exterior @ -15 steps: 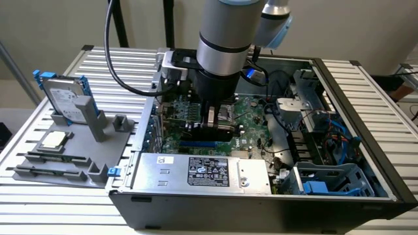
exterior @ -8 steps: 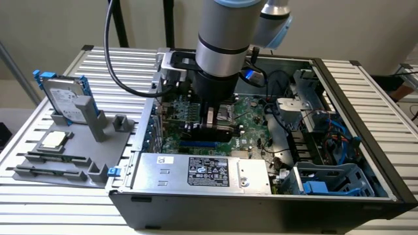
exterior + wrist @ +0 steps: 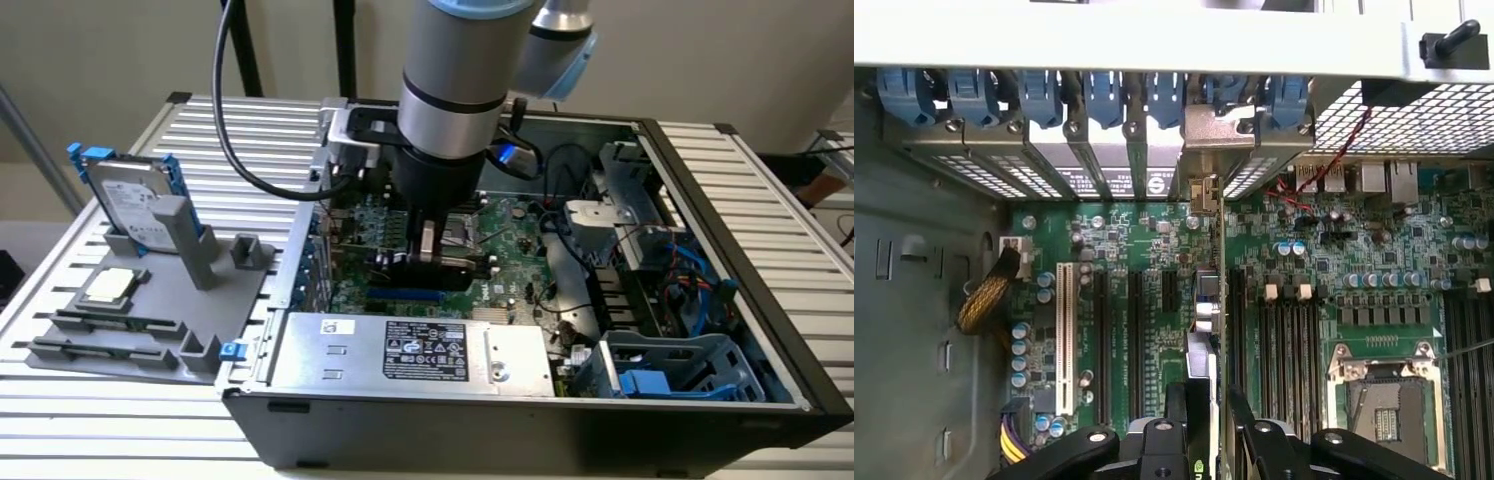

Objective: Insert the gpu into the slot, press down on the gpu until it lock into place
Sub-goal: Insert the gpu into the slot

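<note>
One gpu [image 3: 427,275] was clamped in the pincer [image 3: 1205,398], and the one blue slot [image 3: 398,297] was largely hidden beneath it.

**Exterior view:** the camera stands off the arm, raised, beside one long wall of the open black metal computer case [image 3: 534,440] on the slatted grey metal table [image 3: 120,420]. It faces obliquely down across the whole case.

**Wrist view:** the camera faces straight down past the gripper [image 3: 1204,425], close over the green circuit-board motherboard [image 3: 1154,260].

**Shared:** the motherboard around the thin flat black gpu [image 3: 447,275].
</note>
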Tool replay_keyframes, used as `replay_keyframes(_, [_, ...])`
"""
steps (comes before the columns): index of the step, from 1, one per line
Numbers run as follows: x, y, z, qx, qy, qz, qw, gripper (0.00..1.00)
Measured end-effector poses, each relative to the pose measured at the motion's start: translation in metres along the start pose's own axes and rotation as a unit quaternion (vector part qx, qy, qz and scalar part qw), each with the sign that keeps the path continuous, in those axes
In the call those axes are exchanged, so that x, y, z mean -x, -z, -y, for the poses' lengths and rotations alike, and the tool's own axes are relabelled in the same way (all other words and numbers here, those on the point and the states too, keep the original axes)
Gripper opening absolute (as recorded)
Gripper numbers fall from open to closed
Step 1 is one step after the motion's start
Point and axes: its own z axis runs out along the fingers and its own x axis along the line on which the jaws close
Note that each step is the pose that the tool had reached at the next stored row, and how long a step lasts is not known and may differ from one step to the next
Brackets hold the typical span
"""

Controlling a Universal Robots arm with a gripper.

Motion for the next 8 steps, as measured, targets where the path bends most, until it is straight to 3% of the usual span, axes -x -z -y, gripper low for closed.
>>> replay_keyframes(8, [0.0006,-0.0039,-0.0010,-0.0001,0.000,-0.0004,1.0000,0.26])
